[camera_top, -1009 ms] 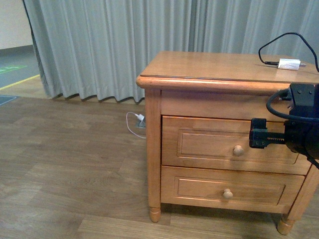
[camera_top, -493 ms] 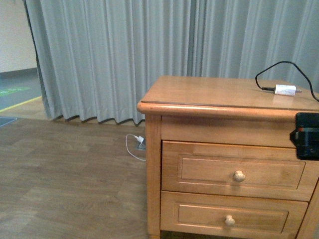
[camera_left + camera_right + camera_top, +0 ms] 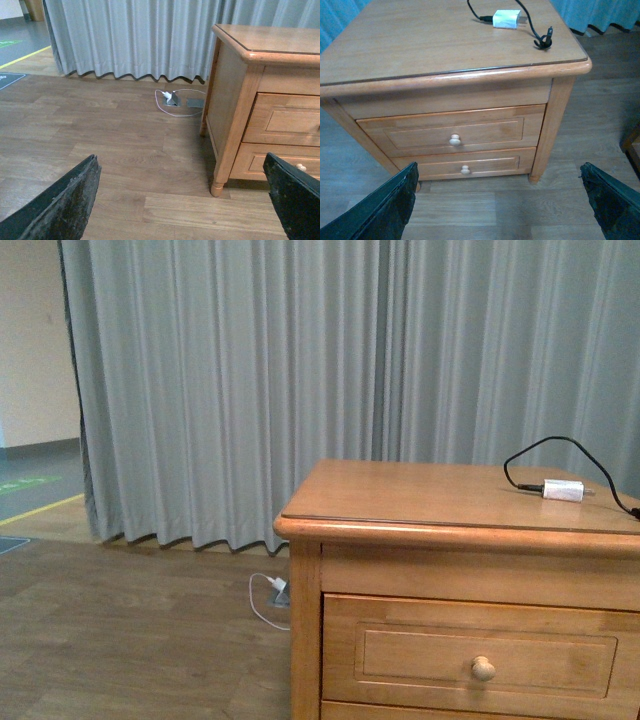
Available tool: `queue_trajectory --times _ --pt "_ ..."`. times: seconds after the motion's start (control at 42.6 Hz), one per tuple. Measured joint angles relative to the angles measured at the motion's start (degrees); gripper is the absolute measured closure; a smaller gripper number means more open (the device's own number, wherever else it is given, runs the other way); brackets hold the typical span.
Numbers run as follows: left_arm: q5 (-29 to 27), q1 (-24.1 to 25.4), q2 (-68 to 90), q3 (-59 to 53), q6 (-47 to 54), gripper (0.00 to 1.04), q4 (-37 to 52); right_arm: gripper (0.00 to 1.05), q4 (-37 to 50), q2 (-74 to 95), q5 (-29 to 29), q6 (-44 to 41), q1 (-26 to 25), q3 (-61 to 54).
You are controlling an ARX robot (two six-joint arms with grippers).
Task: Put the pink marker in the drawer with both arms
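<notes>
Front view: wooden cabinet [image 3: 400, 510] at 4 o'clock, top drawer [image 3: 480, 665] shut with its knob [image 3: 483, 669] facing out, white adapter [image 3: 562, 490] and black cable [image 3: 560, 448] on top at 2 o'clock, pink marker not visible anywhere; both wrist views show left gripper [image 3: 185, 200] and right gripper [image 3: 500, 200] fingers spread wide, empty.

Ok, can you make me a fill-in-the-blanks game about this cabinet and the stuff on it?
1. The white adapter with the black cable lies on the ____ of the cabinet.
2. The upper drawer is ____, its front flush with the cabinet.
3. Each drawer front has one round ____ in the middle.
4. Behind the cabinet hangs a long grey ____.

Missing words: top; shut; knob; curtain
</notes>
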Motion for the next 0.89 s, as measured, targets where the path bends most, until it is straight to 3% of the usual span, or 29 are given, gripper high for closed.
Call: queue_trajectory --times 0.07,0.211,0.329,0.422,0.587,0.892 --pt "0.0 0.0 0.0 0.0 0.0 0.06 0.0 0.09 0.72 0.09 -0.61 -0.09 0.02 -0.24" --pt "0.0 0.0 0.0 0.0 0.0 0.06 0.0 0.3 21.4 -3.21 -4.72 -5.51 -0.85 -9.35" --pt "0.0 0.0 0.0 0.0 0.0 0.06 0.0 0.47 27.74 -6.64 -6.47 -7.41 -2.21 -15.54" --pt "0.0 0.0 0.0 0.0 0.0 0.06 0.0 0.68 29.24 -9.46 -8.94 -8.2 -5.31 -20.98" --pt "0.0 0.0 0.0 0.0 0.0 0.06 0.0 1.04 30.14 -14.56 -9.18 -8.57 -5.6 -26.99" --pt "0.0 0.0 0.0 0.0 0.0 0.06 0.0 1.03 28.76 -21.92 -9.18 -8.72 -5.62 -32.76"
